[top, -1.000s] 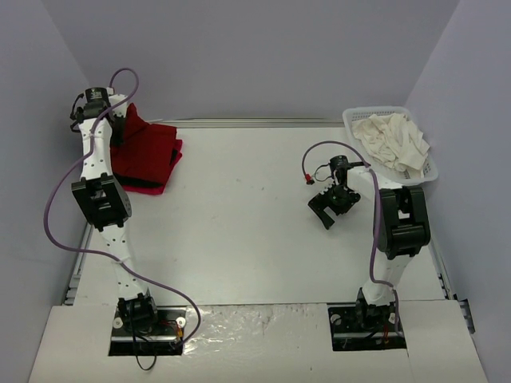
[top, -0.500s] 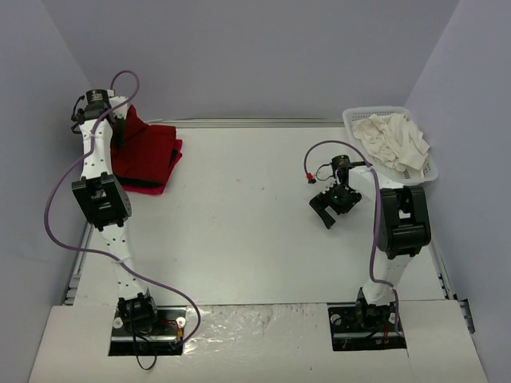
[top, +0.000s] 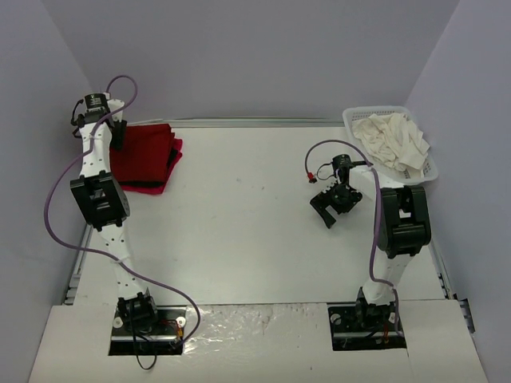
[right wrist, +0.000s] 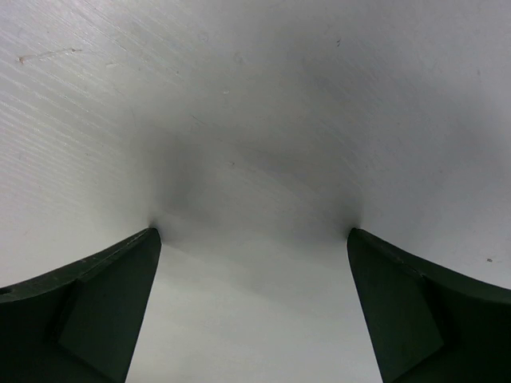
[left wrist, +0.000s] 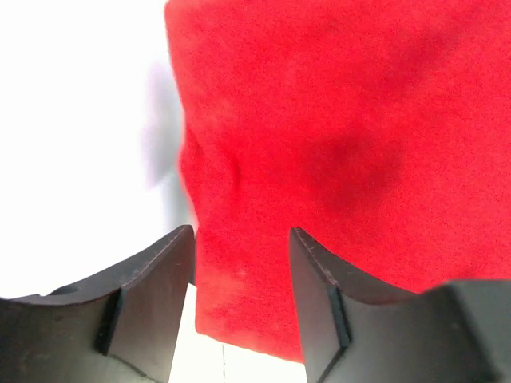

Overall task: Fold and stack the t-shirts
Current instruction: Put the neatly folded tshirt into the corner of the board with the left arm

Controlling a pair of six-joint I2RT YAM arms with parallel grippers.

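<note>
A stack of folded red t-shirts (top: 148, 159) lies flat at the table's far left, with a brighter red edge along its near side. My left gripper (top: 118, 134) hovers at the stack's left edge, its jaws apart and empty. In the left wrist view the red cloth (left wrist: 335, 120) covers the middle and right of the frame beyond the gripper (left wrist: 241, 233), with nothing between the fingers. My right gripper (top: 326, 209) is open and empty, low over bare table right of centre; the right wrist view shows only white tabletop beyond the gripper (right wrist: 253, 233). Crumpled cream-white t-shirts (top: 391, 140) lie in the basket.
A white plastic lattice basket (top: 351, 120) stands at the far right corner, just behind my right arm. Grey walls close in the table on the left, back and right. White table surface (left wrist: 80, 120) shows left of the red stack.
My left gripper has let go of the raised flap of red cloth, which now lies flat on the stack, and the arm has pulled back left. The right arm has barely moved.
</note>
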